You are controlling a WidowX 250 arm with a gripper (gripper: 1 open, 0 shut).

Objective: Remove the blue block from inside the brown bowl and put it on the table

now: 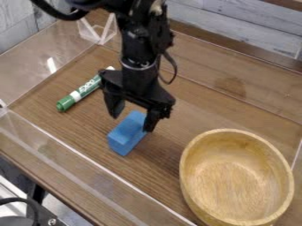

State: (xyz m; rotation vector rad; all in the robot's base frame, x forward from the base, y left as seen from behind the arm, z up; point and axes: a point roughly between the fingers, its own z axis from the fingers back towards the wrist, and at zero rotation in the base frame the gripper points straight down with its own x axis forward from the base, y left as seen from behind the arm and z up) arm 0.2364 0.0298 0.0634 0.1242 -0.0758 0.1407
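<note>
On the table (71, 177), spread fingers (134, 112) straddle the blue block (126, 134) without gripping it.

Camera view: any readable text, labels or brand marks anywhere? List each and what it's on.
Green-and-white marker lying on the dark wood-grain table: dark print along its white barrel, too small and blurred to read.
Small blue rectangular block: no markings visible.
Large round light tan wooden bowl: no markings visible.
Black robot arm and its gripper: no legible label.
Nothing in this view can be quoted.
</note>
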